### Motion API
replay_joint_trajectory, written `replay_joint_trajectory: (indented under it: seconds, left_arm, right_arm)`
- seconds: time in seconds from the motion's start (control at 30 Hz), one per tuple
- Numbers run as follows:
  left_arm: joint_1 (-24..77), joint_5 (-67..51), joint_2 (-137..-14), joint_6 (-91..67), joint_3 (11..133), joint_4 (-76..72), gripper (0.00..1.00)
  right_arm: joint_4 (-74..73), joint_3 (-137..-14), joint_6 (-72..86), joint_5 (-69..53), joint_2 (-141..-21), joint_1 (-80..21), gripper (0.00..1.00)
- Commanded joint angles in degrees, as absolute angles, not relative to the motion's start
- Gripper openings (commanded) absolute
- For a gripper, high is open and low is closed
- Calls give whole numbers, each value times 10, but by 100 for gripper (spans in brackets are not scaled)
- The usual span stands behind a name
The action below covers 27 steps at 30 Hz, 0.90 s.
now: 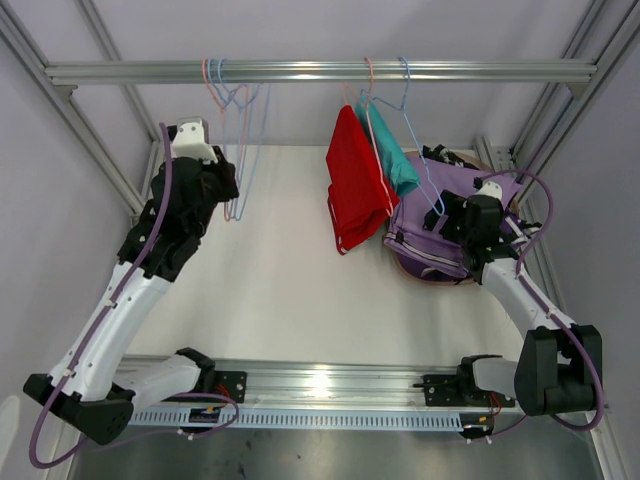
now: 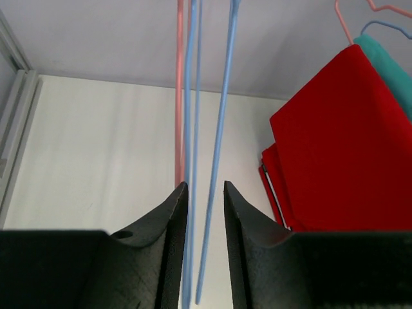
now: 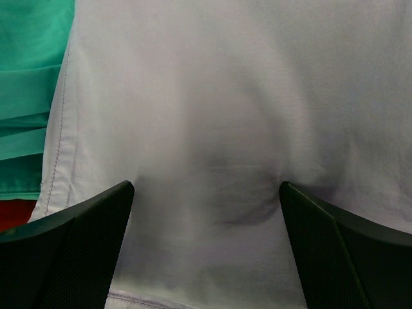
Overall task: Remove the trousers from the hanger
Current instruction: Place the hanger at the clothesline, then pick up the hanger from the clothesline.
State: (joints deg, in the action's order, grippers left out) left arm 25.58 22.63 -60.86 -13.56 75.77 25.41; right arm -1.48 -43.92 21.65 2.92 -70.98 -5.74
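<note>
Red trousers (image 1: pixel 355 185) (image 2: pixel 341 141) and teal trousers (image 1: pixel 396 158) (image 2: pixel 394 64) hang folded over hangers on the rail (image 1: pixel 320 71). Lilac trousers (image 1: pixel 428 240) (image 3: pixel 225 96) lie in a heap at the right. My right gripper (image 1: pixel 448 212) (image 3: pixel 206 187) hovers open just above that lilac cloth, with nothing between its fingers. My left gripper (image 1: pixel 225 178) (image 2: pixel 206 187) is at the empty pink and blue hangers (image 1: pixel 240 150). Its jaws stand a little apart, open. Two blue hanger wires (image 2: pixel 222 129) run between them, one along the left finger, neither one clamped.
The heap rests in a round basket with a brown rim (image 1: pixel 425 277), with dark cloth (image 1: pixel 437 153) at its back. Frame posts (image 1: pixel 100 150) stand at both sides of the white tabletop (image 1: pixel 280 280). The arm bases sit on the near rail (image 1: pixel 320 385).
</note>
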Motion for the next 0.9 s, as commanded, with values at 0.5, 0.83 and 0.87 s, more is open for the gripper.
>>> replay_joint_trajectory:
  seconds: [0.5, 0.83, 0.87]
  left_arm:
    - [342, -46, -642, -235, 852, 189, 47]
    - [367, -176, -801, -309, 871, 44, 60]
    - [369, -184, -810, -313, 876, 34, 61]
  right_arm:
    - [-35, -439, 220, -19, -727, -61, 99]
    - [-33, -439, 219, -31, -730, -61, 100]
    - [-33, -439, 218, -33, -730, -61, 100]
